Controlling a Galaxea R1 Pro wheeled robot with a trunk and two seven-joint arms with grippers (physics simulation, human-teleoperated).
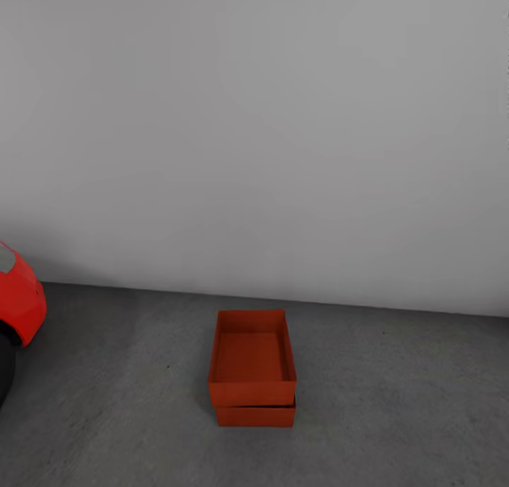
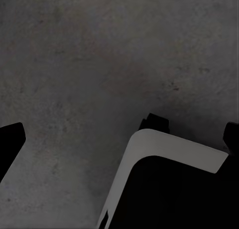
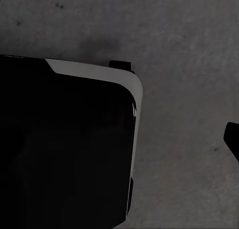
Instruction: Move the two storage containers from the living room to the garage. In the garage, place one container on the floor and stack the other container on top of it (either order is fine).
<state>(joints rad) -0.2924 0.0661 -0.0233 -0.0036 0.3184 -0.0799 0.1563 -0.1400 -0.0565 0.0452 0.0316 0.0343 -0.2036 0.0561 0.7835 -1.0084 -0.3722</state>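
Two orange-red storage containers stand stacked on the dark grey concrete floor (image 1: pixel 396 402) of the garage, close to the wall. The upper container (image 1: pixel 252 360) sits open-topped and empty, nested on the lower container (image 1: pixel 255 415), of which a front strip shows. In the left wrist view my left gripper (image 2: pixel 121 139) hangs open over bare floor, with one dark fingertip (image 2: pixel 10 141) at each side of the picture. My right gripper (image 3: pixel 119 139) also points down at the floor. One of its fingertips (image 3: pixel 233 139) shows far out at the edge, and nothing is held.
A red car (image 1: pixel 18 300) with its dark tyre stands at the left. A plain pale grey wall (image 1: pixel 254 133) rises behind the stack. My own black, white-edged base (image 2: pixel 169 189) lies under both wrists (image 3: pixel 64 139).
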